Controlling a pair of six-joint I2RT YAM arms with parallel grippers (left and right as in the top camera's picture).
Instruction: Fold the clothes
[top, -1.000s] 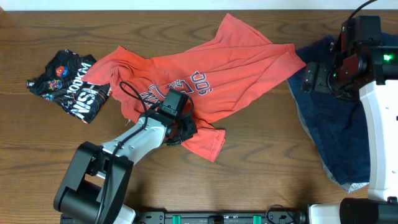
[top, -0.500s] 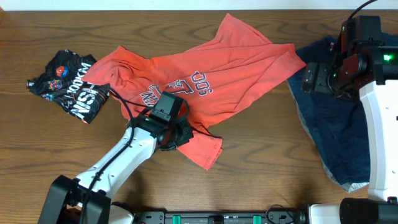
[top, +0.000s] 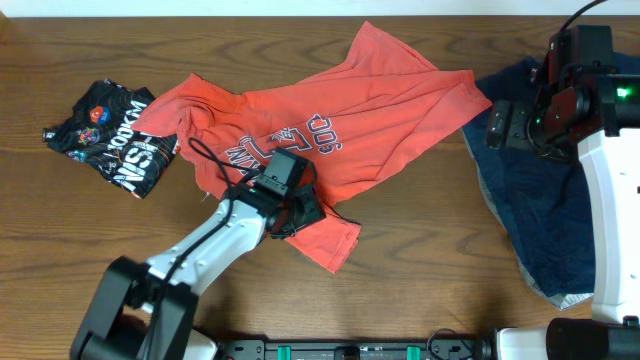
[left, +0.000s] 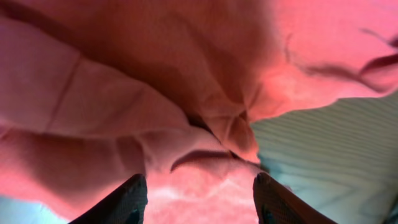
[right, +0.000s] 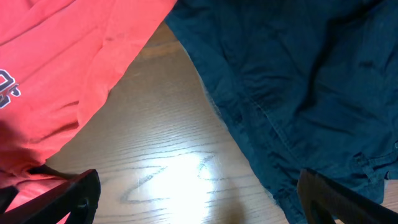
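Coral-red soft short-sleeved T-shirt (top: 350, 120) lies long-axis left-right. Left tool (top: 303, 211) sits over its near hem, half-open, gripping nothing; right tool (right: 200, 202) wide, far right.

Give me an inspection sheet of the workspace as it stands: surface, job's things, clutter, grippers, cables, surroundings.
Surface: wooden table, bare at front.
Job's things: coral-red T-shirt crumpled mid-table, lettering showing; black printed T-shirt bunched at left, touching the red one's sleeve; navy garment at right, partly under the right arm.
Clutter: nothing seen.
Grippers: left gripper open over the red shirt's near hem; right gripper open, empty, above bare wood between red and navy cloth.
Cables: black cable loops from the left arm over the red shirt.
Surroundings: black rail along the near edge.
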